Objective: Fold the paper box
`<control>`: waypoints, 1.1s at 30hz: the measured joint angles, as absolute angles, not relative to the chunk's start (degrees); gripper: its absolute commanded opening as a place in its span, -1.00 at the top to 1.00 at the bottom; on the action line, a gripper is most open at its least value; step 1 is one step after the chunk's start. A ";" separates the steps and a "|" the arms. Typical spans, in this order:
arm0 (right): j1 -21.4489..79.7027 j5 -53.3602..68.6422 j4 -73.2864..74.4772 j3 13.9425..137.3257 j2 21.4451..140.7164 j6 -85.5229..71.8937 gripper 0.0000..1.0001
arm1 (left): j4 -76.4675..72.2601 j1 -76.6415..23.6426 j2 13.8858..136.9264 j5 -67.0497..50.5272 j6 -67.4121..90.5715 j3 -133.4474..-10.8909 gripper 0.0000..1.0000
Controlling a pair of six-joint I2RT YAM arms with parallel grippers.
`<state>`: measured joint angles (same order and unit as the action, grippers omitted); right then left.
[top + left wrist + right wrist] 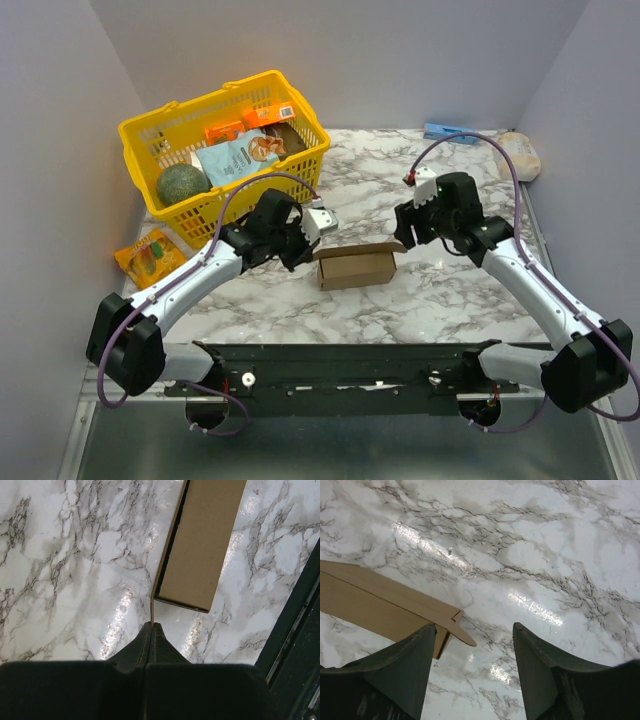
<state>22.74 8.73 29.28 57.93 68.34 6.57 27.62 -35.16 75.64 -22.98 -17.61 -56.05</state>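
The left hand (151, 626), pressed together on the thin end flap at 9 o'clock of the paper box (200, 545), seemingly anchors it mid-table (75, 555) so the right hand (474, 626), spread wide at 3 o'clock, can fold the opposite flap.

"Where is the paper box lying?"

"I have the paper box (355, 267) about midway between the left and right edges of the desk (450, 300), somewhat nearer the near edge. It lies on a long side, its length running left to right."

"What does it look like?"

"Plain brown cardboard, unprinted, standing as a small rectangular carton. Its left end shows only a narrow dark gap along the long lid flap. A thin side flap there is swung out, and I see its edge pinched in the left pincer (151, 626). At the right end a rounded flap (385, 602) juts out, unfolded."
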 measured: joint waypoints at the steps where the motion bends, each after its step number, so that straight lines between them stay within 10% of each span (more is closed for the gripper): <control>1: 22.74 9.19 28.82 57.91 68.79 7.25 -0.38 | 27.70 -34.89 75.29 -22.98 -17.80 -55.99 1.00; 33: 22.74 16.60 24.97 52.21 71.70 12.08 0.02 | 28.60 -32.58 74.76 -22.72 -18.22 -55.79 1.00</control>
<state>22.74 16.60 24.97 52.21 71.70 12.08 28.60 -32.58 74.76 -22.72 -18.22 -55.79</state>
